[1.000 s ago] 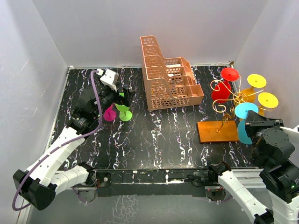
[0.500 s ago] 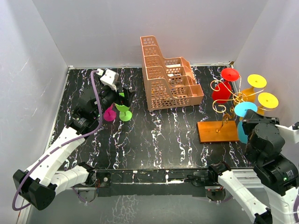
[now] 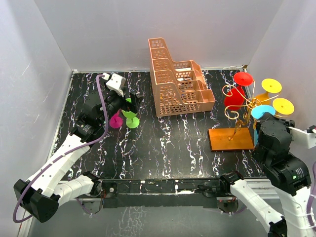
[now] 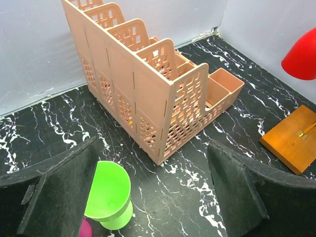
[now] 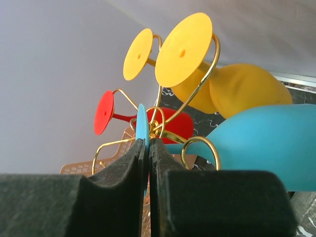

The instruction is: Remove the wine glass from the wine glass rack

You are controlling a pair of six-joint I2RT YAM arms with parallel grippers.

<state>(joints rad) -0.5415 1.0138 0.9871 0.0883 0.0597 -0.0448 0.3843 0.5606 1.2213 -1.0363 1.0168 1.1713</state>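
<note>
The wine glass rack has an orange-brown base board (image 3: 230, 138) and gold wire hook arms (image 3: 237, 106) at the right. On it hang a red glass (image 3: 236, 96), two yellow glasses (image 3: 271, 85) and a blue glass (image 3: 262, 111). My right gripper (image 3: 261, 124) is shut on the blue glass's foot disc (image 5: 142, 123), which is pinched edge-on between the pads (image 5: 129, 168). The blue bowl (image 5: 266, 143) lies to the right, its stem in a gold hook. My left gripper (image 4: 153, 197) is open and empty above a green glass (image 4: 106, 192) on the table.
A peach lattice basket (image 3: 177, 84) stands at the back centre and shows in the left wrist view (image 4: 148, 84). A green glass (image 3: 132, 118) and a magenta glass (image 3: 116, 121) stand under the left gripper (image 3: 129, 106). Grey walls close in the table on three sides.
My right arm has moved left and toward the rack, now covering the blue bowl from above. The blue foot disc has shifted slightly back. The left arm has not moved.
</note>
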